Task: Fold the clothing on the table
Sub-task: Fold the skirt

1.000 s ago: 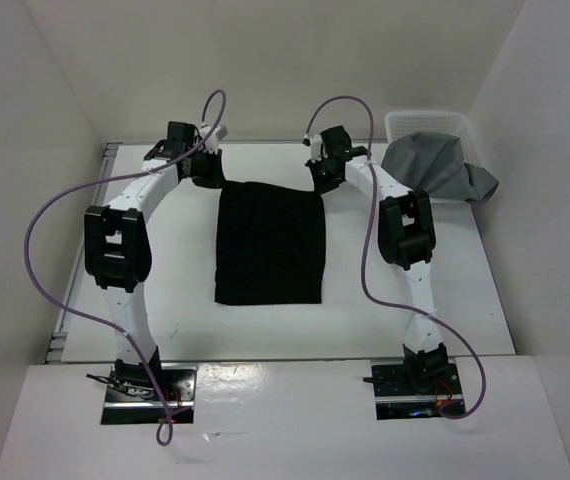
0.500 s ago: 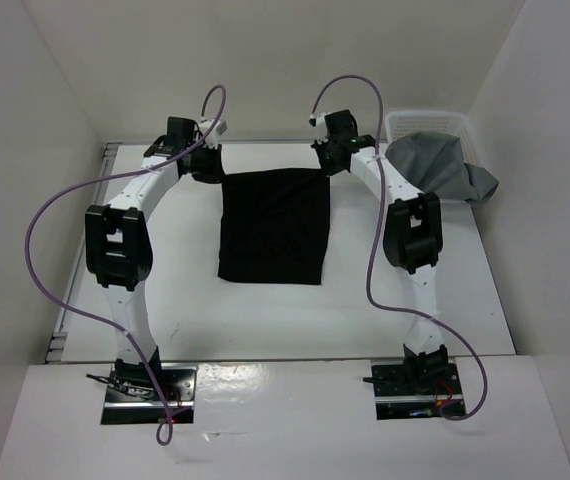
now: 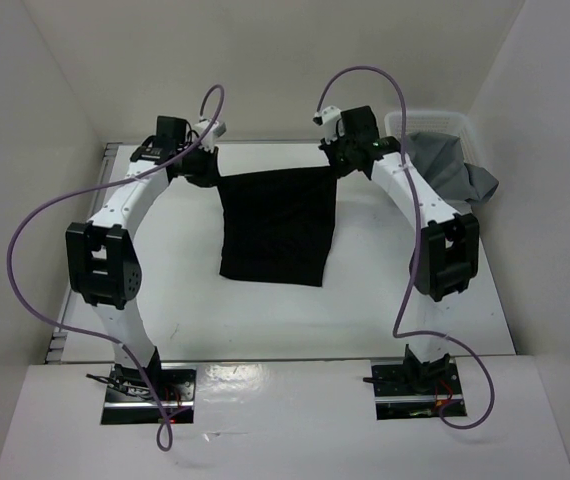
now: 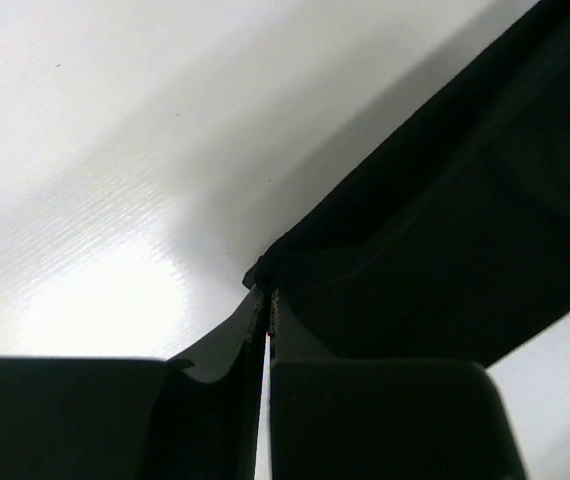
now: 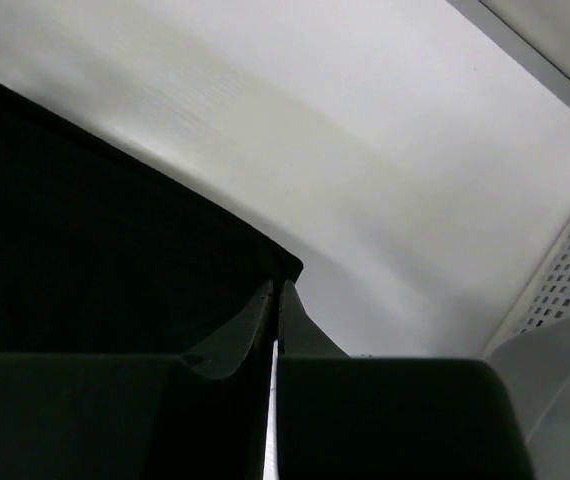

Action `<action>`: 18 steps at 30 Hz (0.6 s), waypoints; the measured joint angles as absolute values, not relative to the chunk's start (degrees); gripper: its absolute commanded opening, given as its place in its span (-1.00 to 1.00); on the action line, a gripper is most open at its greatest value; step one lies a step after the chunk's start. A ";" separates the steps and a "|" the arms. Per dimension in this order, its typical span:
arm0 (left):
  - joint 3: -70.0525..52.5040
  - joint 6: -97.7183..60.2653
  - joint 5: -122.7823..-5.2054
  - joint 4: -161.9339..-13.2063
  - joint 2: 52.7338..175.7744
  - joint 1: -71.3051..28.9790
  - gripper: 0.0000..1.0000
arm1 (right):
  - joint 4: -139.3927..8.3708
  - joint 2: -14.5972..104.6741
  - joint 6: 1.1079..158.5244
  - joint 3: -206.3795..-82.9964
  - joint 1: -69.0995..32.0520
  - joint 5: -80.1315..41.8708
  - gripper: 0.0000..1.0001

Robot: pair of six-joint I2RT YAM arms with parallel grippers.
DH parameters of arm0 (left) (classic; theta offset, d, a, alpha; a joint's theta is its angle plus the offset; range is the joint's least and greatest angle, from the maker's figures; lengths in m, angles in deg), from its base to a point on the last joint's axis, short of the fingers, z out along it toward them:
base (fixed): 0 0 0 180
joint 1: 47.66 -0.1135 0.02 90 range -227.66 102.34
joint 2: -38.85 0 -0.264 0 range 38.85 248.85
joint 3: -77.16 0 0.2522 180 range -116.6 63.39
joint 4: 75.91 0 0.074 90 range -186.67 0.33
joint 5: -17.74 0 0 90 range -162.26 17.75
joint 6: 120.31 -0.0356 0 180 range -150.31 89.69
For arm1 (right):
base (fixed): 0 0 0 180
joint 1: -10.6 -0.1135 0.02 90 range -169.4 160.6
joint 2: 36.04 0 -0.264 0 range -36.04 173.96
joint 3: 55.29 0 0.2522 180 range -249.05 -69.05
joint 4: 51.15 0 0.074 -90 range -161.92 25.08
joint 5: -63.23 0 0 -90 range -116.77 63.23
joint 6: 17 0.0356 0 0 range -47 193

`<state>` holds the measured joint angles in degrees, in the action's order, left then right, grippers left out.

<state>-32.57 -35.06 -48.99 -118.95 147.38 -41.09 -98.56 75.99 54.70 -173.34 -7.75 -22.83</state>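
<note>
Near hem: the lower edge of the clothing (image 3: 275,225) rests on the table (image 3: 185,300), below both grippers and on their near side.
Clothing body: it hangs as a black sheet from the two grippers down to the table. Its top edge stretches between them, pulled nearly straight.
Left gripper (image 4: 267,300): jaws pressed together, pinching the far left corner of the clothing. The fabric fans away to its right.
Right gripper (image 5: 276,295): jaws pressed together on the far right corner, with the fabric spreading to its left.
Beyond the right gripper: a white mesh basket (image 3: 435,122) holding a grey cloth (image 3: 445,165), apart from the clothing.
Progress: both far corners are gripped and lifted. No fold shows yet, so carrying this edge over towards the near hem and laying it down seems to be what is left.
Change from a second ago: the grippers are higher, and the right one is farther back. The near hem has dragged away from the arm bases, and the right elbow has swung outward.
</note>
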 measured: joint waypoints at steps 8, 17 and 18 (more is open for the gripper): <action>-26.82 -40.33 -46.15 -122.60 141.24 -41.07 -0.94 | -101.49 70.98 49.08 -166.77 -8.77 -18.11 -1.00; -19.15 -43.65 -45.80 -126.43 138.72 -41.09 -0.94 | -108.31 70.81 44.34 -163.73 -12.86 -15.48 -1.00; -18.62 -43.85 -45.78 -126.71 138.37 -41.07 -0.94 | -108.97 70.74 43.92 -163.64 -13.34 -15.31 -1.00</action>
<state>-18.62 -43.85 -45.78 -126.71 138.37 -41.07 -108.97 70.74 43.92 -163.64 -13.34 -15.31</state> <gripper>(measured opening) 0.037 0.008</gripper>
